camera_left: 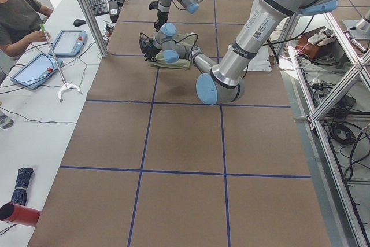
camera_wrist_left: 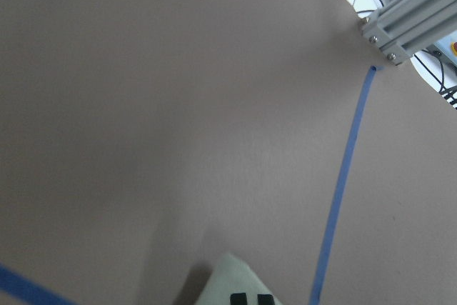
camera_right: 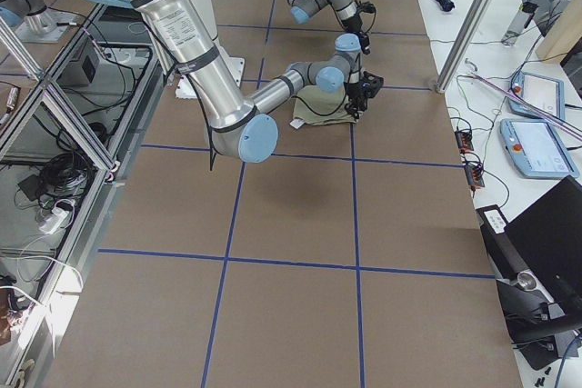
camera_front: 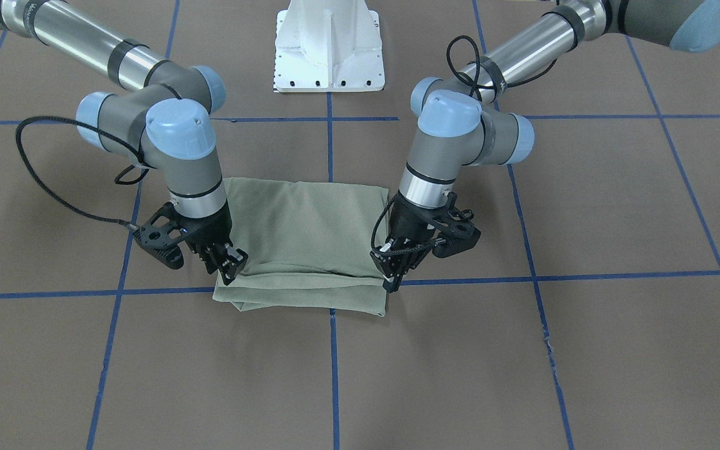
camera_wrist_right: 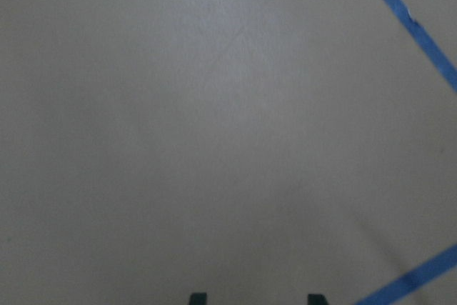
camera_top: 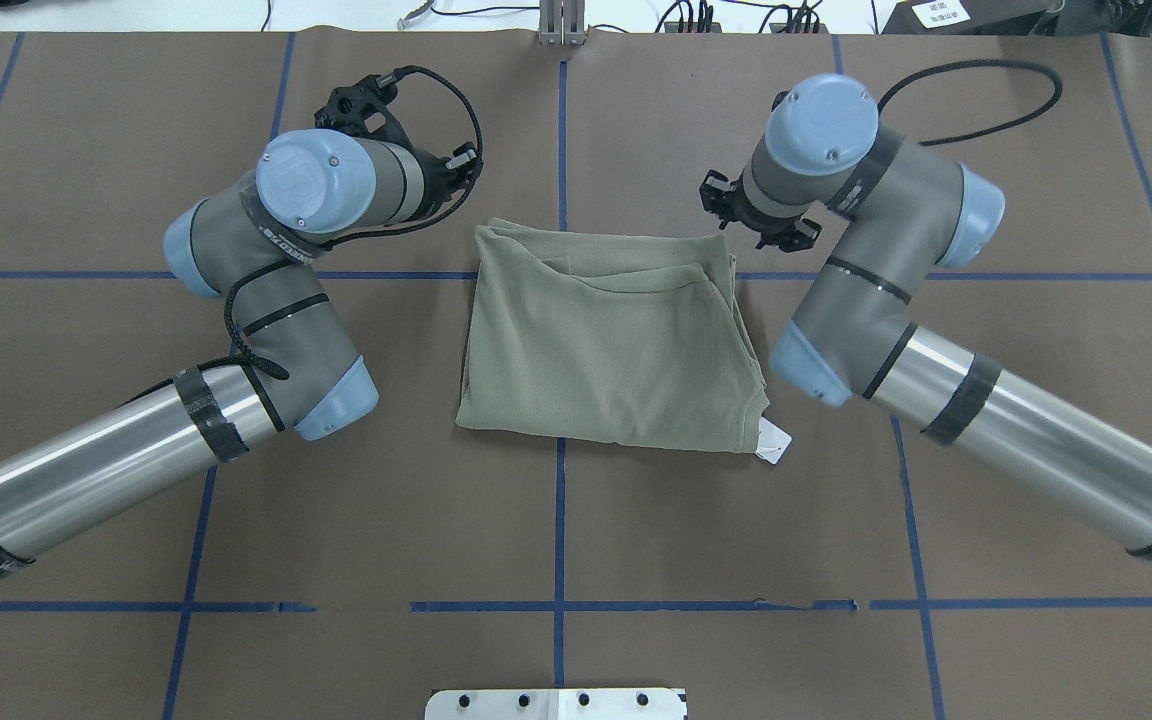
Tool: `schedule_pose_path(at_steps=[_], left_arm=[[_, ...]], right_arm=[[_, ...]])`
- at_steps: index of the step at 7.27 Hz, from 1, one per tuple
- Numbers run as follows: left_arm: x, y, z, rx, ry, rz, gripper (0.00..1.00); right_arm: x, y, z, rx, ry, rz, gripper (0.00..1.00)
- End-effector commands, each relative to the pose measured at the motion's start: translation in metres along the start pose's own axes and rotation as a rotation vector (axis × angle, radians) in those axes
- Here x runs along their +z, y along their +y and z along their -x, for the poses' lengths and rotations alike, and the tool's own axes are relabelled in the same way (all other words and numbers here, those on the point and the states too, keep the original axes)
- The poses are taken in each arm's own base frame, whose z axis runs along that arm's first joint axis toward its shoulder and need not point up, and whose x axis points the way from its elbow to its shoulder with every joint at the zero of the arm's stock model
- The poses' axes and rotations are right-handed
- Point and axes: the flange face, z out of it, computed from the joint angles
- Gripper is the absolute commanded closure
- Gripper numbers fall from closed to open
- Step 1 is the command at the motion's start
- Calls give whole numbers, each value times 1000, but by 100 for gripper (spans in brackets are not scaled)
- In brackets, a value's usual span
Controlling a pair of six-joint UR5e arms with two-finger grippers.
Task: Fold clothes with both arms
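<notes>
Left gripper (camera_front: pixel 391 278) and right gripper (camera_front: pixel 230 262) flank the far corners of the shirt (camera_front: pixel 310 231).
Left's fingers are together, but holding no cloth; right's are apart; the shirt extends nearward between them.

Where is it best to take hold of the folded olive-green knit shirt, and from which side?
Probably at the two corners of the edge farthest from the robot, coming down from above: the olive-green knit shirt lies flat as a folded rectangle, and there its layers show as a stacked edge.
</notes>
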Motion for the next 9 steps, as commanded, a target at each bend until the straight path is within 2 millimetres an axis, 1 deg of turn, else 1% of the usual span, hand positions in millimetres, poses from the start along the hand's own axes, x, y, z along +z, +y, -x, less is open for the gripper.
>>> schedule_pose_path(at_steps=[1,2,3,4,5,6,7,8,9], left_arm=[[-2,-24,5,33,3,-13,39],[-18,-40,22,110,7,75,40],[-57,-75,70,217,24,140,39],[-90,-97,120,347,28,179,39],[-114,-124,178,481,12,231,39],[-145,-168,236,572,10,275,38],[-184,-200,293,664,-8,265,38],[-211,-222,357,772,-67,273,28],[-238,-244,415,819,-132,295,24]], right_arm=[[-20,-84,-44,-90,-18,89,0],[-25,-110,-71,-132,-15,92,0],[-29,-134,-105,-179,-13,111,0],[-39,-168,-145,-262,-18,130,0],[-46,-198,-195,-348,-17,156,0],[-55,-223,-243,-411,-7,162,0],[-73,-249,-283,-443,-8,185,0],[-88,-270,-325,-482,10,203,0],[-92,-277,-372,-532,22,230,0]])
